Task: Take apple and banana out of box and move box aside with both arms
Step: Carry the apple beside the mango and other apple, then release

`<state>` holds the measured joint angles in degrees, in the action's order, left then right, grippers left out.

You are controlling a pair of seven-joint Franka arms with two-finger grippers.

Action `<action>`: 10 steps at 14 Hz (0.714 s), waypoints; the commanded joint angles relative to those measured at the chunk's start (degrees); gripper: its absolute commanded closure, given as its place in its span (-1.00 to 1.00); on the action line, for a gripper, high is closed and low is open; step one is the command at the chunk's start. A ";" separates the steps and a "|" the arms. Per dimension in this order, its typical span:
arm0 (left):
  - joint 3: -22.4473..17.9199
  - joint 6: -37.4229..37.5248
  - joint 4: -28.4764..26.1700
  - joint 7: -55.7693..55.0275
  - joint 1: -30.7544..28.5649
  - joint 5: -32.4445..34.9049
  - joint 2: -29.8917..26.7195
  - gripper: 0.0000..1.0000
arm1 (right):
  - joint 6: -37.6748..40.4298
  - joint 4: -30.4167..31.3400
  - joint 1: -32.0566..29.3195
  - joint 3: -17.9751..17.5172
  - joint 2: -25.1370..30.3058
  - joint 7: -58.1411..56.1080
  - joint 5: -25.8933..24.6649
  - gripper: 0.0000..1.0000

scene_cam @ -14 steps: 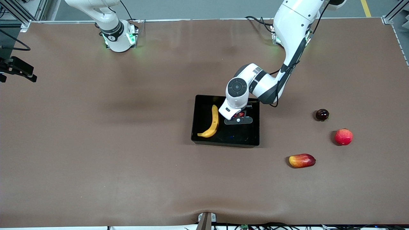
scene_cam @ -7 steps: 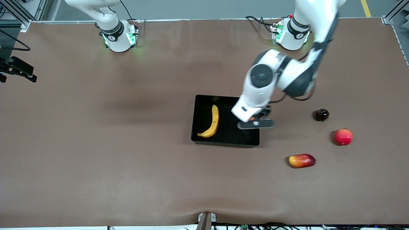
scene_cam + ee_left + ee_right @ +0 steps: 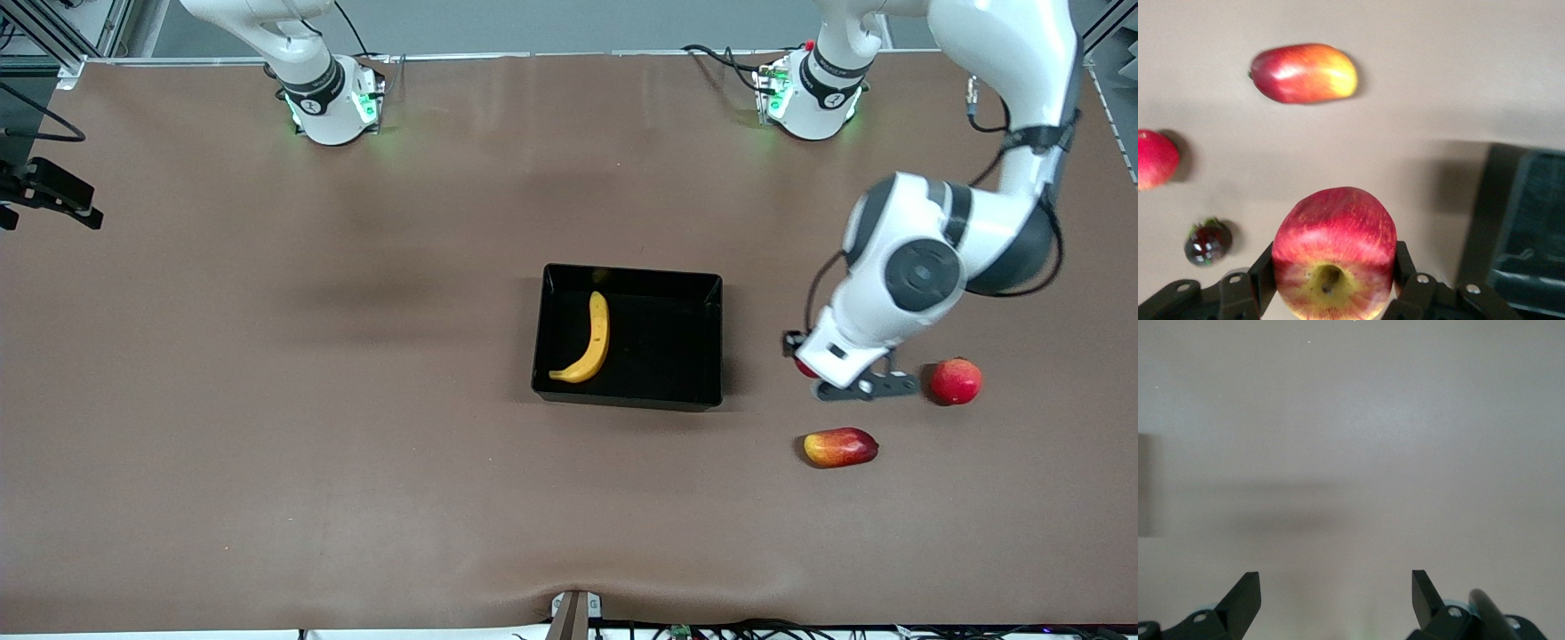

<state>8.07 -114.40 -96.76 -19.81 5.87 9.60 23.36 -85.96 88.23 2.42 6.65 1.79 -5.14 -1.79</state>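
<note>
One fruit out: left gripper (image 3: 1331, 293) jaws clamped on apple (image 3: 1335, 250), up over bare table (image 3: 356, 462) beside box (image 3: 628, 398). Banana (image 3: 589, 340) inside box. Lower gently, release clear of mango-like fruit (image 3: 840, 446). Right gripper (image 3: 1335, 593) waits, jaws wide.

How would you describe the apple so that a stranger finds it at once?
Start at the black box, then look toward the left arm's end of the table. There the left gripper holds the apple in the air, unlike the fruits lying on the table; it is red with yellow streaks.
</note>
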 commanded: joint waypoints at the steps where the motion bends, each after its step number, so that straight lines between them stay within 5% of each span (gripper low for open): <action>1: 0.46 -4.06 2.35 3.81 -4.01 3.84 4.83 1.00 | 0.01 -0.51 -0.75 -0.24 -0.29 -0.57 1.17 -1.00; 10: -0.24 -9.96 11.57 17.77 -10.08 7.01 14.51 1.00 | 0.09 -0.51 -0.66 -0.24 -0.29 -0.57 1.17 -1.00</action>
<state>7.49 -124.64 -89.59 -6.21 -2.26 15.35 35.29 -85.96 88.23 2.42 6.65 1.72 -5.14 -1.79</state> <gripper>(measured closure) 0.304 0.000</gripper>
